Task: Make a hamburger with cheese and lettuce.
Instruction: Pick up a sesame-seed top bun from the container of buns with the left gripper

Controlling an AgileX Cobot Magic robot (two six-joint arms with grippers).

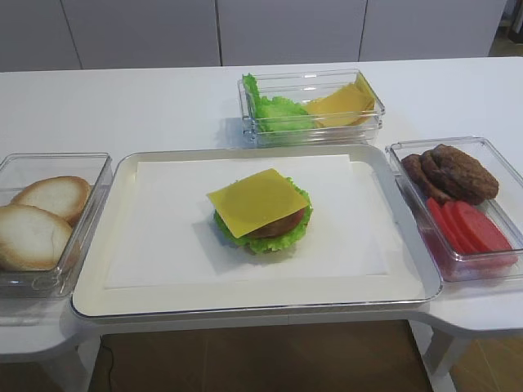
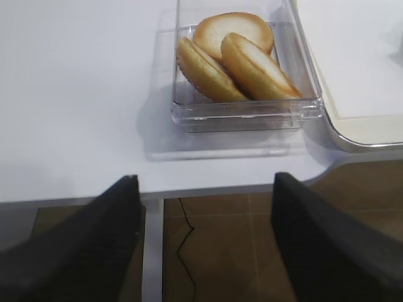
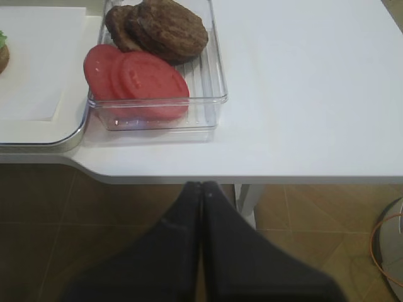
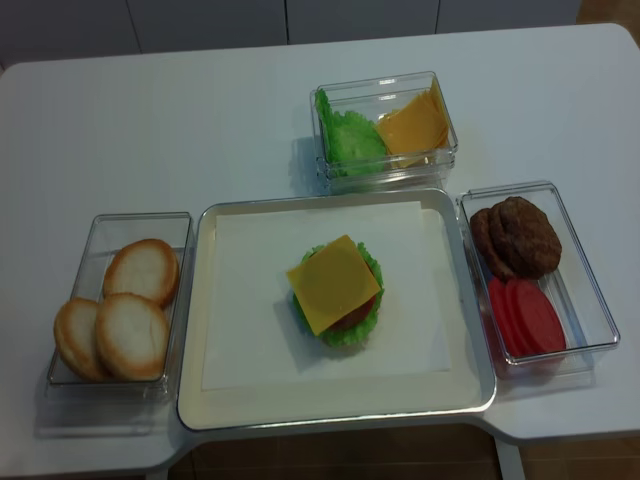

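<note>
On the tray (image 1: 122, 175), mid-paper, sits the hamburger (image 1: 261, 214) (no bun top): cheese (image 1: 257, 202) over patty and lettuce (image 1: 270, 242). Left gripper (image 2: 204, 251) jaws stand apart, seemingly empty; right gripper (image 3: 201, 189) jaws are closed, both off the bench (image 3: 315, 94) edge.

I see bright yellow cheese (image 1: 257, 202) square over reddish-brown patty, ruffled green lettuce (image 1: 263, 242) fringe beneath. White paper sheet (image 1: 172, 237) inside cream tray (image 1: 106, 286) with silvery rim. My left: pale cream bun halves (image 4: 130, 310) with golden-brown crusts in clear box. My right: dark brown patties (image 1: 453, 173), red tomato slices (image 1: 472, 229). Far box: green leaf, yellow slices. White table (image 1: 122, 106). Black gripper fingers (image 2: 88, 245). Brown tiled floor.
</note>
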